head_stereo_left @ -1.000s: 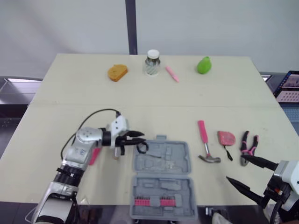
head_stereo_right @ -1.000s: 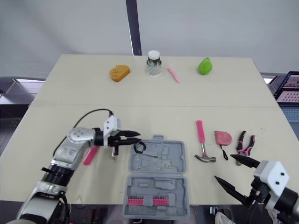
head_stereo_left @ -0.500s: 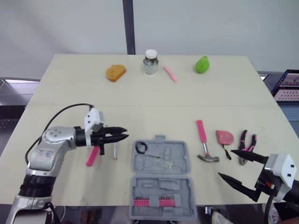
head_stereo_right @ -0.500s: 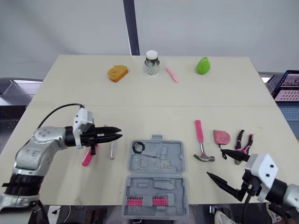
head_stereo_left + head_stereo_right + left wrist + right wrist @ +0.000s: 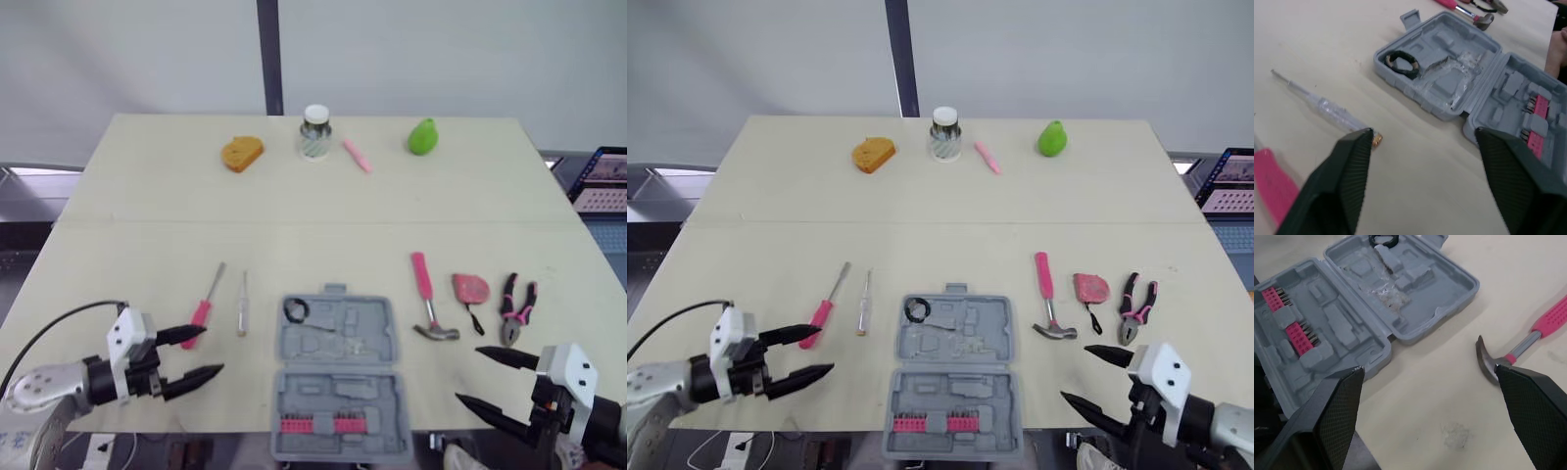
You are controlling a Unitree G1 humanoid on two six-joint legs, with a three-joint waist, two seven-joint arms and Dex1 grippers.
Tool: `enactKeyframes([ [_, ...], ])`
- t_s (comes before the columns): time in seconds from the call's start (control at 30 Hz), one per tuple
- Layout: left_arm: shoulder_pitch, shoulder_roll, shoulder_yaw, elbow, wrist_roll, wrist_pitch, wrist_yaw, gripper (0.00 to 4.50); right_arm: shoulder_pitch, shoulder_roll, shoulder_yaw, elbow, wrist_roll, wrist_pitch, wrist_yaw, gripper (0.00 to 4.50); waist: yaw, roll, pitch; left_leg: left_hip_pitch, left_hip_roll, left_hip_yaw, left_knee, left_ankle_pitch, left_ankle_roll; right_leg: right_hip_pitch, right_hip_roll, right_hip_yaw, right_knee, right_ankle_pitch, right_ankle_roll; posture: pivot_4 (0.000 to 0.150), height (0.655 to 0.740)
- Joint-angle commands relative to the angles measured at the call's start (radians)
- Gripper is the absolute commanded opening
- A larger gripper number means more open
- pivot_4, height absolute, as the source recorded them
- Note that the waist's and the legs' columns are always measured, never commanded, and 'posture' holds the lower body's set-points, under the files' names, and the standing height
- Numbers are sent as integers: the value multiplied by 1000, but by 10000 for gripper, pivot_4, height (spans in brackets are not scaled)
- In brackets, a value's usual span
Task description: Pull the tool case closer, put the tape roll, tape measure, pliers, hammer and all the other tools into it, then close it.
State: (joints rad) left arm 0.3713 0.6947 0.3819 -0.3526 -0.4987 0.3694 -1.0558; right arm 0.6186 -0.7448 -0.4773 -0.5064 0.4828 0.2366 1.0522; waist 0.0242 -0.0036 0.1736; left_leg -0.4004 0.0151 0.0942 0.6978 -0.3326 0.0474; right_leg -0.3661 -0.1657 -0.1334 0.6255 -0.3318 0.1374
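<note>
Tool case [image 5: 367,338]: open, near centre of the table; rigid moulded plastic, probably light enough to slide by its rim.
Tape roll [image 5: 296,310]: already in the case's far-left recess.
Left gripper [image 5: 209,352]: spread wide and empty, near left, just short of the pink screwdriver [image 5: 201,313].
Right gripper [image 5: 468,374]: spread and empty, near right.
Hammer [image 5: 428,299]: right of the case; stiff and likely head-heavy, so take the pink handle close to the head.
Tape measure [image 5: 471,289]: between hammer and pliers [image 5: 516,305]; rounded, may slip.
Pliers: pinch across both handles (they could splay).
Clear screwdriver [image 5: 242,305]: left of the case; thin, light, prone to roll, so grip mid-handle.
</note>
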Motion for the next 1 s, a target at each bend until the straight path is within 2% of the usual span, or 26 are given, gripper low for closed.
enactKeyframes([
  [0.03, 97, -35, 47, -69, -13, -42, 20, 44239, 7, 1, 7, -2, -3, -15, 12, 45000, 1, 0, 0, 0, 0, 0, 0, 0, 0, 0, 0, 0, -1, 0, 0, 1500, 6950],
  [0.23, 252, -107, 71, -72, 41, -152, 61, 44239, 9, 13, 23, 30, -22, -23, 9, 45000, 3, 0, 0, 4, 1, -1, 0, -2, 0, 5, -1, 1, -5, -1, -1, 1500, 6950],
  [0.47, 339, -137, 80, -81, 52, -227, 80, 44239, 14, 14, 36, 85, -46, -57, 17, 45000, 2, 1, 0, 9, 3, 1, 0, -10, 0, 9, -4, 4, -6, -2, -4, 1500, 6950],
  [0.67, 326, -136, 62, -80, 45, -253, 94, 44239, -2, 12, 43, 90, -45, -53, 12, 45000, 1, 1, 0, 9, 4, 2, 0, -10, 0, 9, -4, 4, -7, -2, -4, 1500, 6950],
  [1.0, 172, -85, -56, -183, -25, -187, 69, 44239, -81, 19, 1, 75, -27, 32, -94, 45000, 1, 2, 1, 9, 4, 2, 0, -10, 0, 9, -3, 4, -6, -2, -4, 1500, 6950],
])
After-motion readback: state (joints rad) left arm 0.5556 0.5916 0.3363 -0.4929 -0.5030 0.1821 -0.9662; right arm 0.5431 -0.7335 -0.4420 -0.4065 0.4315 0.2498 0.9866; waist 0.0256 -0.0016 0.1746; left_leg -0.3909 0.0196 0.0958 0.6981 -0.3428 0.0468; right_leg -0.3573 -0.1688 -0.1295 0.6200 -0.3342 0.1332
